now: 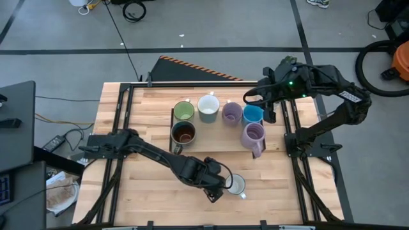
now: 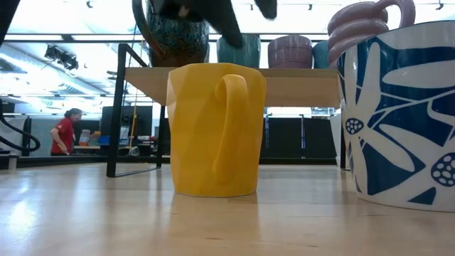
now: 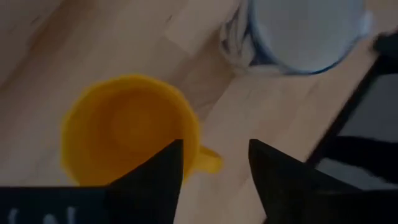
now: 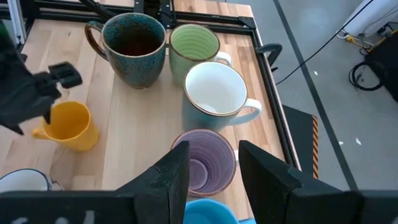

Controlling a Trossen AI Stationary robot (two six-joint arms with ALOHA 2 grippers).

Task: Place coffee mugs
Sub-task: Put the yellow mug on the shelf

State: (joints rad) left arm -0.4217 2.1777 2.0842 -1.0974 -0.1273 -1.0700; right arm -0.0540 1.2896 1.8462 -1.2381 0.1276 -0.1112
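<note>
A yellow mug (image 3: 127, 127) stands upright on the wooden table (image 1: 147, 191) near its front edge, also seen in the low view (image 2: 213, 131). My left gripper (image 3: 214, 149) hovers open just above it, fingers pointing steeply down, one over the rim and one beyond the handle (image 3: 208, 160). In the high view the left gripper (image 1: 214, 186) hides this mug. A white mug with a blue pattern (image 1: 237, 185) stands right beside it. My right gripper (image 4: 211, 152) hangs open and empty above the blue mug (image 4: 202, 163) at the far right.
Upright at the far middle stand a green mug (image 1: 184, 111), a white mug (image 1: 208, 107), a lavender mug (image 1: 232, 113), a blue mug (image 1: 253, 114), a taller lavender mug (image 1: 254, 136) and a dark speckled mug (image 1: 183, 133). Black frame rails (image 1: 291, 128) run along the table's sides.
</note>
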